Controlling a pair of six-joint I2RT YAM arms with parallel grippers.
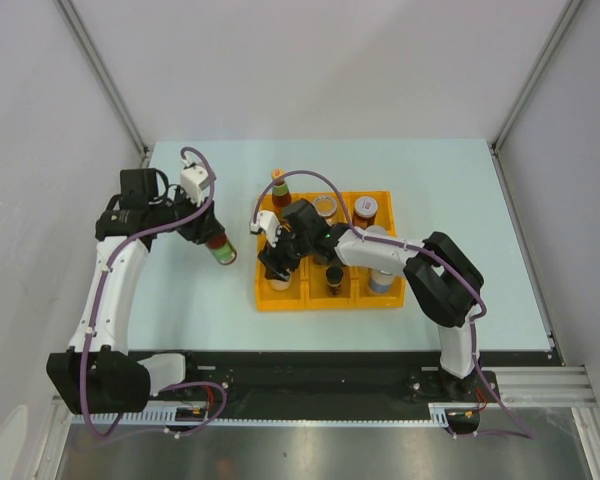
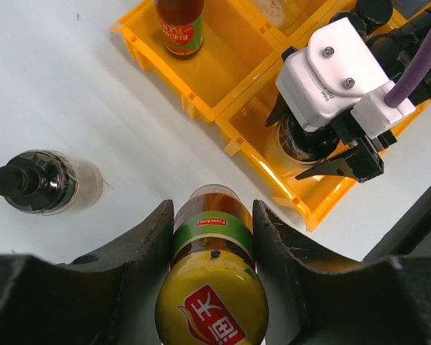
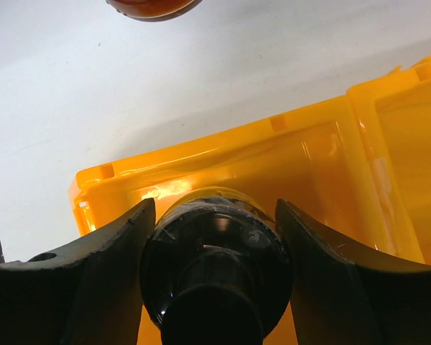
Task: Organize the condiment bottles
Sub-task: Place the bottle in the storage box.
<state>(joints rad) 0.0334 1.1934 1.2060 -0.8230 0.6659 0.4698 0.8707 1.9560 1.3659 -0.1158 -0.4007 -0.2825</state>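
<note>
My left gripper (image 1: 220, 250) is shut on a slim sauce bottle (image 2: 212, 287) with a yellow cap and a green and red label, held just left of the yellow-orange tray (image 1: 385, 300). My right gripper (image 1: 278, 272) is down in the tray's front-left compartment, shut on a black-capped jar (image 3: 215, 266). The tray also holds a red-and-green-labelled sauce bottle (image 1: 279, 190), a silver-lidded jar (image 1: 326, 207), a brown jar (image 1: 366, 209) with a whitish lid, a dark bottle (image 1: 334, 277) and a blue-labelled shaker (image 1: 380, 280). A black-capped clear jar (image 2: 36, 183) stands on the table left of the held bottle.
The right wrist's white housing (image 2: 330, 72) hangs over the tray's near corner, close to my left fingers (image 2: 147, 244). The tray rim (image 2: 201, 108) lies between the two grippers. Grey walls enclose the pale table (image 1: 460, 200) at the back and sides.
</note>
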